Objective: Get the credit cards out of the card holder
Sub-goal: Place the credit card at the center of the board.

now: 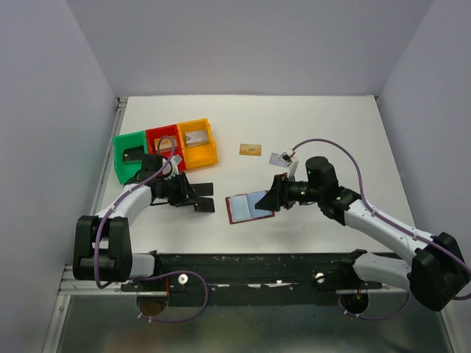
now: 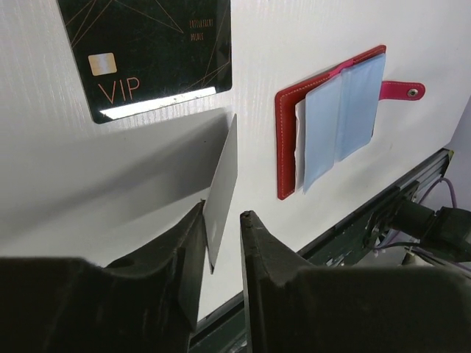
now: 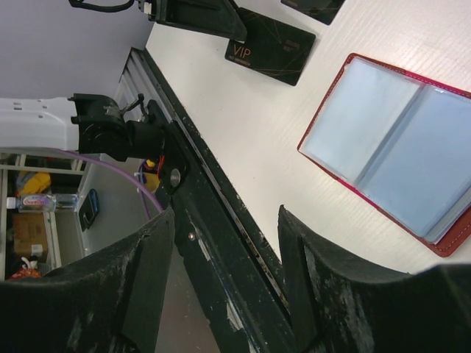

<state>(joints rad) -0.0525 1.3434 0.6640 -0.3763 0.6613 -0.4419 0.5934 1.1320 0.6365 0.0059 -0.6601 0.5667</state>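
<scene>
Well out on the white bench (image 1: 338, 125) the maroon card holder (image 1: 249, 207) lies spread open and flat, its light blue pockets (image 3: 397, 140) facing up and its snap tab (image 2: 407, 90) sticking out to one side; it sits between the two arms, toward the near edge. The left jaws are slightly apart and opening at a thin card (image 2: 221, 187), which is nearly edge-on to the wrist camera and clear of the bench; its face reads grey under the glare, so its true colour cannot be told; only the left finger touches its lower end. Just beyond it a black card marked VIP (image 2: 147, 55) lies flat on the bench, apart from the holder; a second black card (image 3: 313, 7) lies near that one, with only its corner in the right wrist view. The right jaws stand released, wide apart with nothing between them, hovering near the holder's right edge. Farther back a gold-orange card (image 1: 250, 149) and a silver-grey card (image 1: 279, 157) lie flat, near each other but not touching; at the far left a green tray (image 1: 125, 143), a red tray (image 1: 158, 134) and a yellow tray (image 1: 209, 140) stand side by side.
</scene>
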